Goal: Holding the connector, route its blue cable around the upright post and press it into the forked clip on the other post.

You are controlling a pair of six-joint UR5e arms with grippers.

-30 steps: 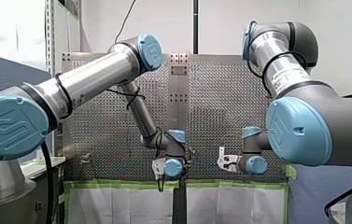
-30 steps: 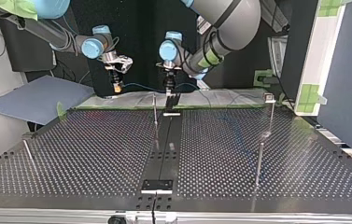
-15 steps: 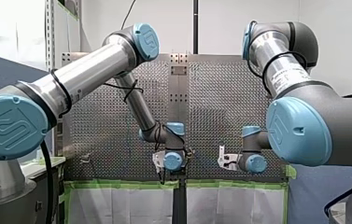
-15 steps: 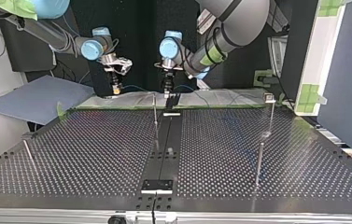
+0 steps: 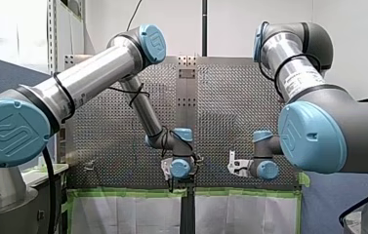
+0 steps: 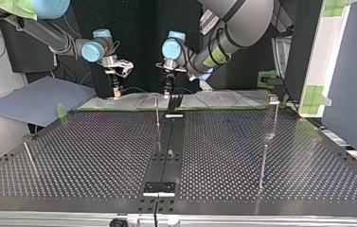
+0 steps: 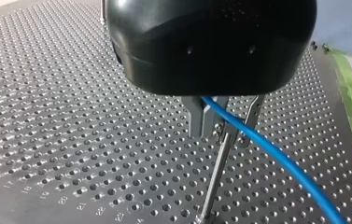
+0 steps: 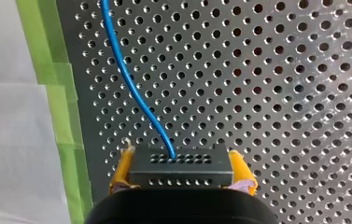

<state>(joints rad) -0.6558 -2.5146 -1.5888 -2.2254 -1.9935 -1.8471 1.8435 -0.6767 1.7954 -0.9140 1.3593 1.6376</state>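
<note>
1. Only the right wrist view shows the grasp. My right gripper [image 8: 181, 155] has its yellow pads [image 8: 123, 163] clamped on the two ends of the dark connector [image 8: 180, 170]. The blue cable [image 8: 131, 88] leaves the connector's front face and curves ahead over the perforated table [image 8: 267, 70], close to the green tape [image 8: 47, 70] on its edge.
2. Only the left wrist view shows the cable at the post. My left gripper [image 7: 224, 136] hangs over a thin upright post [image 7: 214, 179], whose top comes up beside the two metal fingers [image 7: 198, 119]. The cable passes between the fingers and slants away past the gripper. The fingers are closed on the cable, holding it.
3. The top view gives the layout the wrist views lack. Both grippers point down side by side at the table's far edge. Well apart at this view's right stands the second post [image 6: 275, 118], with the forked clip [image 6: 273, 99] on top and no cable in it.
4. In the front view the wrists hide both sets of fingers.
</note>
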